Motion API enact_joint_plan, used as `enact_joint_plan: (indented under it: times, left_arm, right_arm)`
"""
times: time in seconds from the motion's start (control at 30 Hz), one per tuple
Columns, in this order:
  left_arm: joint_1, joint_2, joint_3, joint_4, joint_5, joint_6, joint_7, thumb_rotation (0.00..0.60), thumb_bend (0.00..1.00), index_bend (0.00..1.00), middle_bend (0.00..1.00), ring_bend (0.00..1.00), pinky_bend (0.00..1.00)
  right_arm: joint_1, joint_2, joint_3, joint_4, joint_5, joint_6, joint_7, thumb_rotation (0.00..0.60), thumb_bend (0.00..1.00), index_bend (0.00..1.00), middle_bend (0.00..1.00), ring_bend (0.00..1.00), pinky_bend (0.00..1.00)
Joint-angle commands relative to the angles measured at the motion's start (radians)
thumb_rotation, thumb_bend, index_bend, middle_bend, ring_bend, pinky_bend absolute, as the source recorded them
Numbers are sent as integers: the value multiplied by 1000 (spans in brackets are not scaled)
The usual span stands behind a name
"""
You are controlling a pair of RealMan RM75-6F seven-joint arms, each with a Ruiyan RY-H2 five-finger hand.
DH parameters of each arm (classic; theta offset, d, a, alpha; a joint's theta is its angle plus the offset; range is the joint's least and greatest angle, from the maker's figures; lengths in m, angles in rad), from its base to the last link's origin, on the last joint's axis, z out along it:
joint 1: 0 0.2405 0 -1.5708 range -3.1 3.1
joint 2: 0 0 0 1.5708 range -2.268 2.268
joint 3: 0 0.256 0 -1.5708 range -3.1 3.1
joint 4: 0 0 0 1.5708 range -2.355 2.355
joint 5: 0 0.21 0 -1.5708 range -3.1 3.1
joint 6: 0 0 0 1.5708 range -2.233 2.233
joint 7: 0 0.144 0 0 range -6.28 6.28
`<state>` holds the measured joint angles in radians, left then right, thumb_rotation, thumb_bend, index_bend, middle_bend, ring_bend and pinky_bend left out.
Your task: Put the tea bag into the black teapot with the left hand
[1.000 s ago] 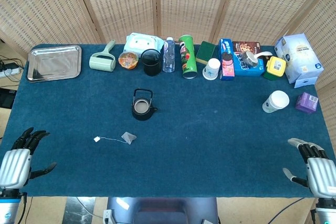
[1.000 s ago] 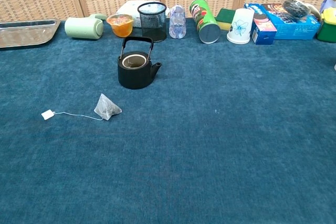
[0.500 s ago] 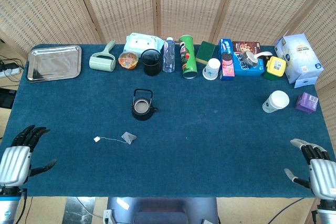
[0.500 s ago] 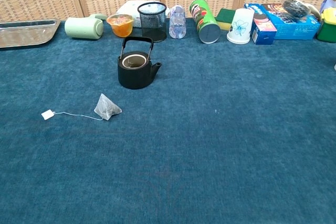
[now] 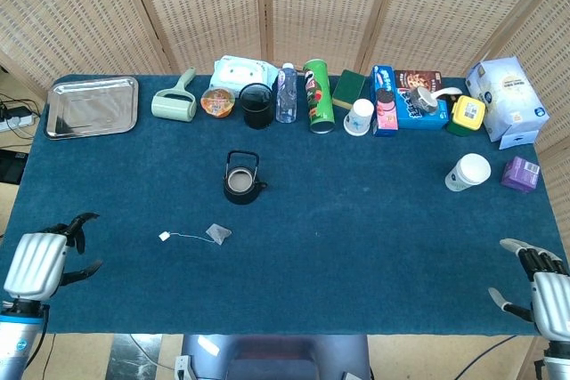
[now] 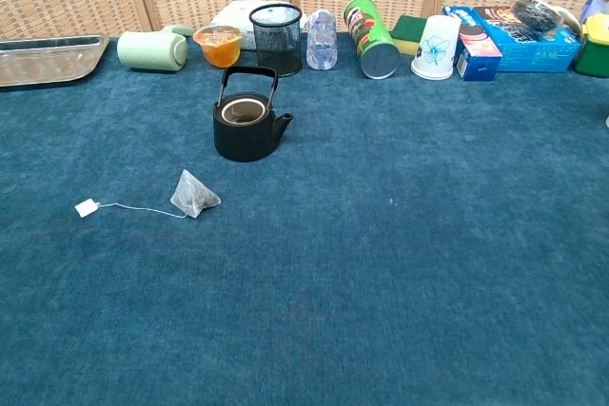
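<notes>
Head view showed my left robot hand (image 5: 37, 264) at the near left corner of the bench (image 5: 356, 246), fingers apart and holding nothing. My right robot hand (image 5: 545, 287) was at the near right corner, also spread and holding nothing. The tea bag (image 5: 218, 233) lay on the blue cloth, well apart from both, with its string and tag (image 5: 165, 236) to the left. The black teapot (image 5: 242, 181) stood upright behind it, without lid.

Chest view showed the tea bag (image 6: 194, 194) near the black teapot (image 6: 247, 128), not touching. Neither robot hand appeared there.
</notes>
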<state>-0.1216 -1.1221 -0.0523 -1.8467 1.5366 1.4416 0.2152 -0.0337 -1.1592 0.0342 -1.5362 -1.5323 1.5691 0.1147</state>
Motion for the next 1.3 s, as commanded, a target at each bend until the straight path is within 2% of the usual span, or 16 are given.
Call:
enact_joint_plan:
  times: [0.03, 0.17, 0.3, 0.37, 0.7, 1.0, 1.3]
  left_arm:
    - [-35, 10, -7, -8, -24, -54, 39, 600, 173, 357, 988, 890, 863]
    - [-62, 2, -15, -9, -54, -95, 75, 600, 198, 429, 1000, 990, 931]
    - [-95, -19, -31, -3, -107, -142, 113, 600, 328, 449, 1000, 1000, 944]
    - [-111, -30, -37, 3, -132, -164, 128, 600, 357, 449, 1000, 1000, 944]
    - [-190, -73, -57, 33, -268, -277, 203, 600, 372, 448, 1000, 1000, 944]
    - [-258, -139, -69, 101, -349, -350, 219, 600, 425, 448, 1000, 1000, 944]
    - [-313, -190, -62, 164, -409, -414, 226, 600, 430, 448, 1000, 1000, 944]
  right_arm:
    - [0, 1, 0, 3, 3, -4, 3, 600, 237, 223, 265, 254, 218]
    - [1, 0, 1, 7, 11, -10, 8, 600, 238, 222, 266, 254, 219]
    - [3, -3, 5, 13, 24, -22, 11, 600, 237, 222, 266, 254, 219]
    - [5, -5, 7, 15, 29, -29, 9, 600, 237, 222, 266, 254, 219]
    - [18, -11, 14, 16, 54, -63, 0, 600, 237, 223, 274, 263, 219]
    - [26, -9, 20, 10, 70, -80, -14, 600, 238, 223, 276, 266, 220]
    - [22, -8, 18, 0, 85, -87, -29, 600, 238, 223, 277, 268, 220]
